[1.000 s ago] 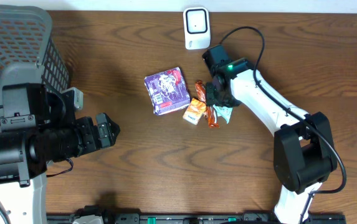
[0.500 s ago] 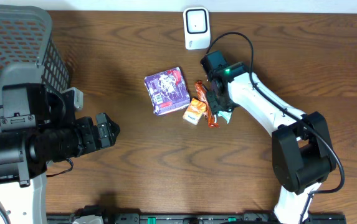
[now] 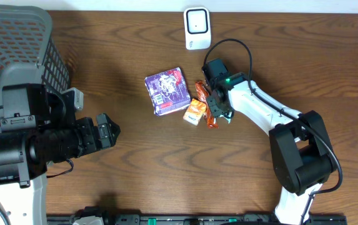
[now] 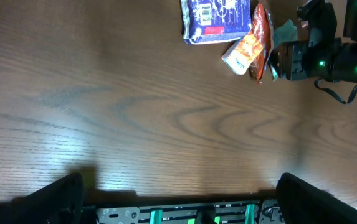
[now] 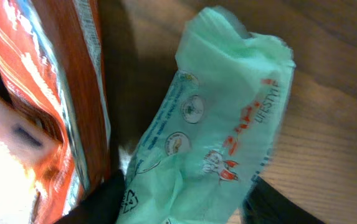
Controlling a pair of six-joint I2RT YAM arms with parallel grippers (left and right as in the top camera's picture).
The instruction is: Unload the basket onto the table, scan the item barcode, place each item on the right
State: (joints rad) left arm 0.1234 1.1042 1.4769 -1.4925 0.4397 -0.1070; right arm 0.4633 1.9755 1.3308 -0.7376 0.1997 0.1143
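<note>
right gripper (image 3: 219, 107) has slid a little left and down onto the small pile of goods since the earlier overhead view, and its jaws have narrowed. they now stand either side of the green packet (image 5: 215, 124), with the dark fingers (image 5: 100, 202) at the packet's near edges. whether they already pinch it i cannot tell. this looks like the start of the pick-up, so the scan itself is not yet begun. the scanner (image 3: 197, 26) sits well apart, beyond the gripper's far side.

the green packet lies flat on the table (image 3: 104, 50), directly under the right gripper. the red-orange packet (image 5: 72, 93) is just beside it on the gripper's left. its wrapper is soft and crinkled, mint green, with small round icons and a red figure. no barcode shows on this face, so it will probably need turning.

left gripper (image 3: 107, 132) hangs wide open and empty, far from everything.
</note>
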